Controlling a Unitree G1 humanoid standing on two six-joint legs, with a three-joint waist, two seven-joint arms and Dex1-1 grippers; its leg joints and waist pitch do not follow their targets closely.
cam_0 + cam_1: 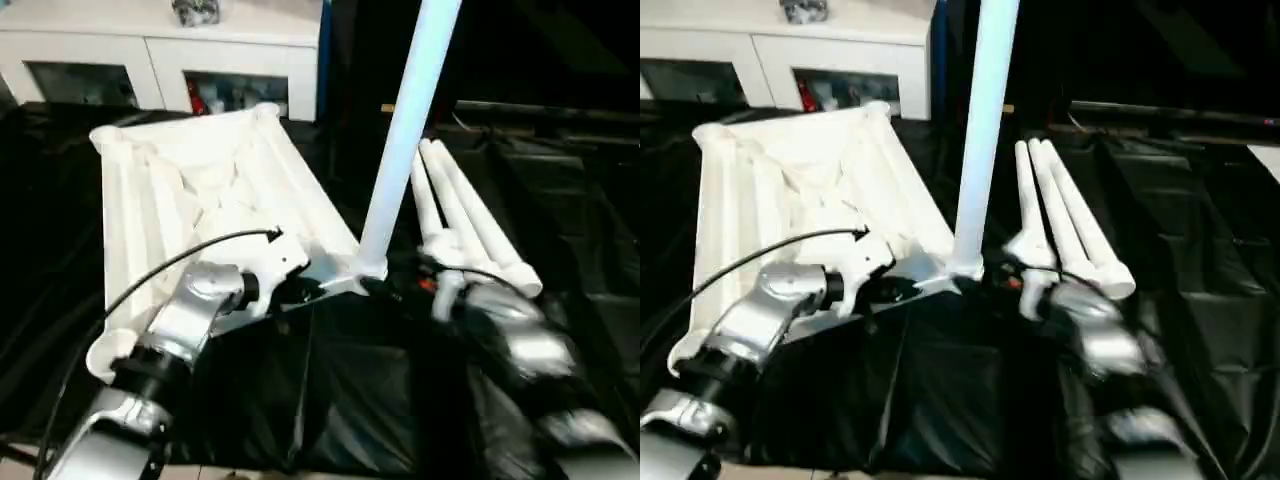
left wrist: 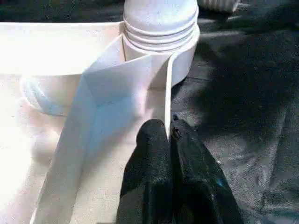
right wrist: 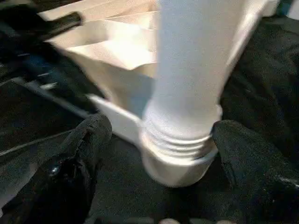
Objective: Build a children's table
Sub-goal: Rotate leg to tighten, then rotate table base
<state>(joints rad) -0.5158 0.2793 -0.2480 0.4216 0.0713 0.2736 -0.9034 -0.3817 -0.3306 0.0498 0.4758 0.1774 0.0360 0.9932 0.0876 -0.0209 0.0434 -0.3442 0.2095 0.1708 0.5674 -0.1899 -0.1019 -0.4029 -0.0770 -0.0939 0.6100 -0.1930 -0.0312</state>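
The white tabletop (image 1: 200,180) lies upside down on black cloth, ribs facing up. One white leg (image 1: 405,130) stands upright in the round socket (image 2: 161,51) at its near right corner. My left gripper (image 2: 169,133) is shut on the thin side wall of the tabletop just short of that socket, one finger on each face. My right gripper (image 3: 163,130) is open, and its fingers (image 3: 88,140) stand either side of the leg's ribbed base with a gap to each.
Three loose white legs (image 1: 470,220) lie side by side on the cloth (image 1: 350,400) right of the upright leg. A white glass-door cabinet (image 1: 160,50) stands behind the tabletop. My left arm's cable (image 1: 170,265) arcs over the tabletop.
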